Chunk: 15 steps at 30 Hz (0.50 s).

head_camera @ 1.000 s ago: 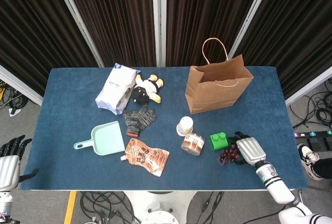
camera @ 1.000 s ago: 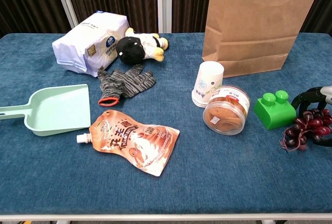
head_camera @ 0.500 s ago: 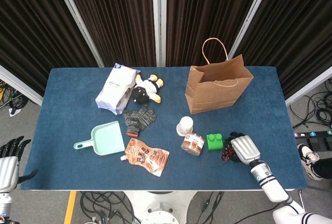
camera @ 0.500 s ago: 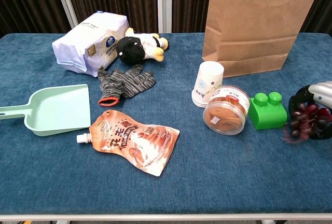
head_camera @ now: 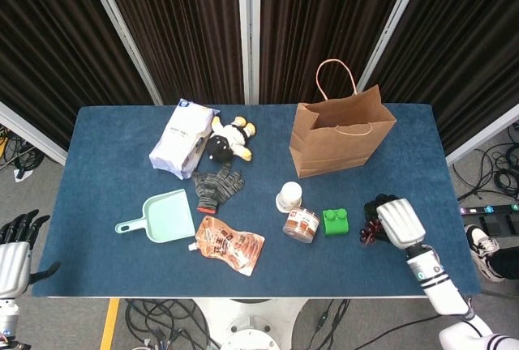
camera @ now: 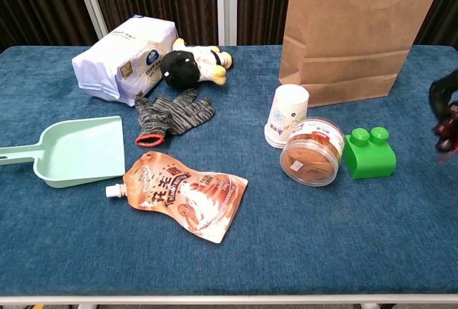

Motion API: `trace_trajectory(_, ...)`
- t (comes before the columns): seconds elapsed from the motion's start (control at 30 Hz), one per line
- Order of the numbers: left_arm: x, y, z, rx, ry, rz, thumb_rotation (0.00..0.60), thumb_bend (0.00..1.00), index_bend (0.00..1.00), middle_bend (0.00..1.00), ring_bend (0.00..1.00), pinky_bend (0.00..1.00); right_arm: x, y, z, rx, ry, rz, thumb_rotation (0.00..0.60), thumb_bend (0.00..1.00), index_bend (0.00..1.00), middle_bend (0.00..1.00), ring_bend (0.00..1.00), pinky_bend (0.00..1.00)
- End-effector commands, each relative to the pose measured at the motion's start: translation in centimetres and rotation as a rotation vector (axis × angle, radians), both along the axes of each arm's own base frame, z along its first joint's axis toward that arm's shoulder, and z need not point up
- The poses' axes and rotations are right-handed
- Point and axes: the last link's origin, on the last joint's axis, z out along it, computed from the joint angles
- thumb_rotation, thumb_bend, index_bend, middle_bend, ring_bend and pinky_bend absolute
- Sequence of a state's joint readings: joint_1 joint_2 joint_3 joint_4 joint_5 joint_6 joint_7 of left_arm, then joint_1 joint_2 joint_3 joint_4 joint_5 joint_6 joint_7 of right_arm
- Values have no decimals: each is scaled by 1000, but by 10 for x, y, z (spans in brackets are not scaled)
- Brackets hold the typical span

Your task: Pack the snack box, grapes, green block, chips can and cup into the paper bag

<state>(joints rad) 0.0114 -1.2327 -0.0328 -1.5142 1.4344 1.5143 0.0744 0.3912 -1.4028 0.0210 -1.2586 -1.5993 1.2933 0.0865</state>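
Your right hand (head_camera: 395,221) has the grapes (head_camera: 371,225) gripped, its fingers curled around the dark bunch, which hangs at the hand's inner side, right of the green block (head_camera: 334,221) and apart from it; in the chest view the bunch shows only as a dark red blur at the frame's right edge (camera: 446,130), clear of the cloth. The green block sits on the blue table (head_camera: 113,172) just beside the chips can (head_camera: 301,225), a short clear tub lying on its side, and the cup (head_camera: 289,196) stands upside down just behind that tub, touching or nearly touching it. The paper bag (head_camera: 340,139) stands upright and open further back, with its handles up. You can see the white snack box (head_camera: 183,137) at the far left of the group, with a plush toy (head_camera: 227,139) against it and a striped glove (head_camera: 217,181) just in front. Nearer you lie a mint dustpan (head_camera: 166,216) and an orange pouch (head_camera: 229,245). Your left hand (head_camera: 15,246) is off the table's left edge, holding nothing, its dark fingers loosely apart and pointing upward.
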Motion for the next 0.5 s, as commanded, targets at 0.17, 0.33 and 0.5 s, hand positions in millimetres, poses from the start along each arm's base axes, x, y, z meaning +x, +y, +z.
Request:
trace_trajectory(0.17, 3, 2, 0, -4, 4, -6, 600, 44, 238, 203, 121, 152, 52, -4, 77, -120, -124, 164, 600, 287, 772, 673, 442, 563)
trace_trajectory(0.33, 5, 4, -1, -11, 5, -15, 600, 44, 237, 203, 121, 152, 93, -24, 116, -174, -190, 236, 600, 286, 773, 673, 442, 563)
trace_trajectory(0.5, 6, 4, 0, -9, 0, -13, 600, 44, 238, 203, 121, 152, 132, -53, 149, -203, -244, 246, 600, 286, 774, 673, 441, 562)
